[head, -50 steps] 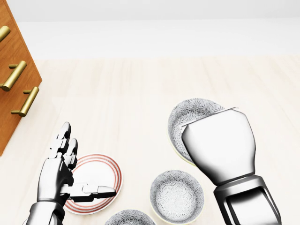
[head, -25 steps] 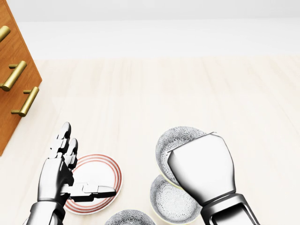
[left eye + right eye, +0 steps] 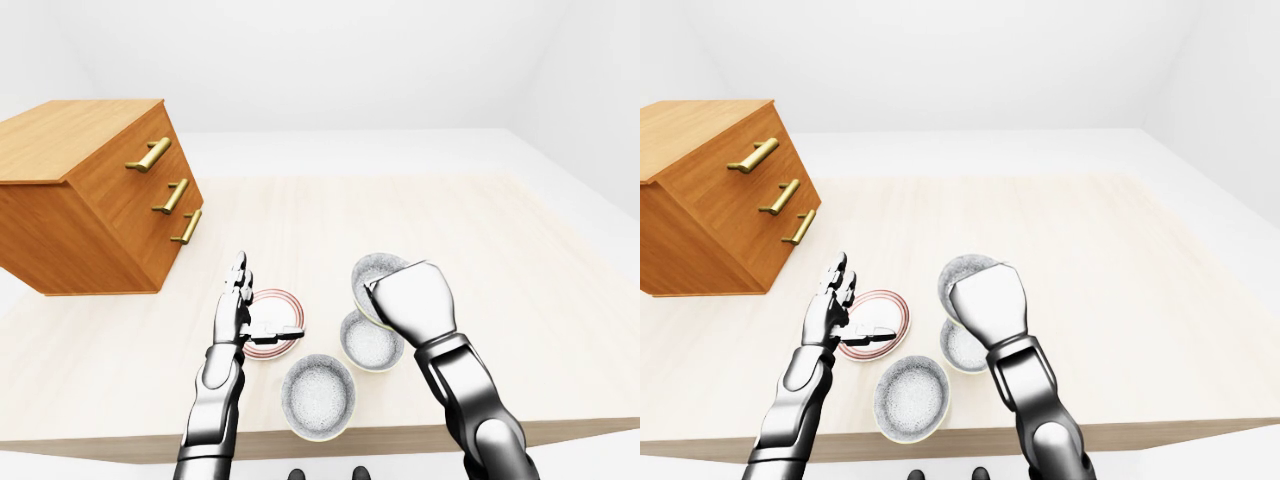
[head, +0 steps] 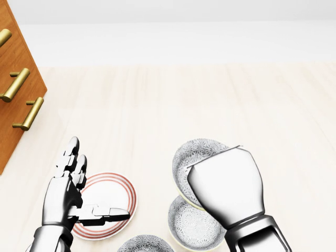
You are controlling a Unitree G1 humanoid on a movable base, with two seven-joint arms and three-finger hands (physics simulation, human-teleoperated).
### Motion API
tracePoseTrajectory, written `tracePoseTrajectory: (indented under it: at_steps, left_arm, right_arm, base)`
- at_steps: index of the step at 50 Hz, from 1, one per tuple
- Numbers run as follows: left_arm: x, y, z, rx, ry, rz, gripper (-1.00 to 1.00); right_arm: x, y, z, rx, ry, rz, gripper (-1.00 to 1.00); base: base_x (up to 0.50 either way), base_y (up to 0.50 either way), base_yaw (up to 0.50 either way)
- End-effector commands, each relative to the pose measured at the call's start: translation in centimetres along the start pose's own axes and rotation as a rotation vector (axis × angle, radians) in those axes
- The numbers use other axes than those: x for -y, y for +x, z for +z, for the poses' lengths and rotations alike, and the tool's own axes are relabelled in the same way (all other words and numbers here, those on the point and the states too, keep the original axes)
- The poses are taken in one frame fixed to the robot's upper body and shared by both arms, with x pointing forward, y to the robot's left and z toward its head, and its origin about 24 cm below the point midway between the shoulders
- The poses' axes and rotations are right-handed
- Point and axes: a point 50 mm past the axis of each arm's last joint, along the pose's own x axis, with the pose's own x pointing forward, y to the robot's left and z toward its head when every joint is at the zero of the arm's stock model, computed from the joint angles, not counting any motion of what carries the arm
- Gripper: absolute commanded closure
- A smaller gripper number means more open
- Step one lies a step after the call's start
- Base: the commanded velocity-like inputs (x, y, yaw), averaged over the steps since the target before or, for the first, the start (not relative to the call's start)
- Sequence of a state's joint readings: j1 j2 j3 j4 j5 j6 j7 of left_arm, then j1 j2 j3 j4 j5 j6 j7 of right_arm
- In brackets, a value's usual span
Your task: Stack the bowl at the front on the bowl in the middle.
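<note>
Speckled round bowl [image 4: 195, 155] in white right hand [image 4: 226, 186].

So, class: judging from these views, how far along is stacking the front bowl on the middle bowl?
Done: the right hand has a patterned bowl lifted and tilted. In hand: it hangs partly over the middle bowl. Left: lowering it in and letting go. The left hand stands open over the striped plate, and another bowl sits unused nearest the table's edge.

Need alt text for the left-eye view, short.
The right robot hand holds a patterned bowl, tilted, just above a second matching bowl on a pale wooden table. The left robot hand hovers open over a red-ringed plate; a third bowl sits near the bottom edge and a wooden drawer chest at left.
</note>
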State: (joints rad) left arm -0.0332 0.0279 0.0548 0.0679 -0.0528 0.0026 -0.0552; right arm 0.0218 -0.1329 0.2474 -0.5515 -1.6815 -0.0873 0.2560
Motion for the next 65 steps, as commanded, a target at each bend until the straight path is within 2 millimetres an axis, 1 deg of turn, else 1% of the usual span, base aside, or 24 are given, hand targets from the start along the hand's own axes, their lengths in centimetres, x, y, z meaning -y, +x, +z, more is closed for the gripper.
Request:
tracePoseTrajectory:
  at_steps: [1,4,8,12,18,19,27,33,37,41,43,46,57,62,65]
  left_arm:
    - [0.0,0.0,-0.1,-0.001,0.001,-0.001,-1.0]
    - [0.0,-0.1,0.0,0.0,0.0,-0.002,-1.0]
    - [0.0,0.0,0.1,0.0,0.0,0.001,-1.0]
    - [0.0,0.0,0.2,0.002,0.0,0.002,-1.0]
    - [0.0,-0.1,0.2,0.002,0.0,0.001,-1.0]
    - [0.0,-0.1,0.2,0.002,0.0,0.001,-1.0]
    - [0.1,-0.2,0.3,0.003,0.0,-0.001,-1.0]
    - [0.0,-0.3,0.2,0.003,-0.001,-0.001,-1.0]
    - [0.0,-0.3,0.3,0.004,-0.001,0.0,-1.0]
    - [0.1,-0.3,0.2,0.003,-0.001,-0.001,-1.0]
    - [0.0,-0.3,0.2,0.002,0.0,0.0,-1.0]
    - [0.0,-0.3,0.3,0.003,-0.001,0.0,-1.0]
    - [0.1,-0.2,0.2,0.0,-0.002,-0.001,-1.0]
    - [0.1,-0.2,0.2,0.001,-0.003,-0.001,-1.0]
    - [0.1,-0.3,0.2,0.001,-0.002,-0.001,-1.0]
  right_arm:
    - [0.1,-0.1,0.2,0.008,0.023,-0.036,1.0]
    - [-0.8,-0.1,0.8,0.029,-0.035,-0.041,1.0]
    - [0.1,0.0,1.3,0.045,-0.003,-0.043,1.0]
    - [0.5,0.1,1.6,0.061,0.024,-0.003,1.0]
    - [0.4,-1.3,2.1,0.076,-0.009,0.033,1.0]
    - [0.1,-1.5,2.1,0.079,-0.025,0.045,1.0]
    - [0.4,-3.0,0.4,0.025,-0.038,0.094,1.0]
    - [1.1,-3.8,-0.1,-0.002,-0.018,0.109,1.0]
    - [1.0,-4.2,-0.1,-0.009,-0.034,0.103,1.0]
    - [0.6,-4.4,0.5,0.01,-0.065,0.094,1.0]
    - [0.3,-4.4,1.4,0.042,-0.087,0.089,1.0]
    - [0.1,-4.6,2.0,0.077,-0.106,0.087,1.0]
    - [-1.8,-5.5,4.3,0.213,-0.186,0.081,1.0]
    - [-2.2,-5.6,4.5,0.235,-0.194,0.086,1.0]
    - [-2.5,-5.5,4.0,0.224,-0.2,0.09,1.0]
  base:
    - [0.0,0.0,0.0]
    - [0.0,0.0,0.0]
    - [0.0,0.0,0.0]
    - [0.0,0.0,0.0]
    - [0.0,0.0,0.0]
    - [0.0,0.0,0.0]
    - [0.0,0.0,0.0]
    - [0.0,0.0,0.0]
    - [0.0,0.0,0.0]
    - [0.0,0.0,0.0]
    - [0.0,0.0,0.0]
    - [0.0,0.0,0.0]
    - [0.0,0.0,0.0]
    - [0.0,0.0,0.0]
    - [0.0,0.0,0.0]
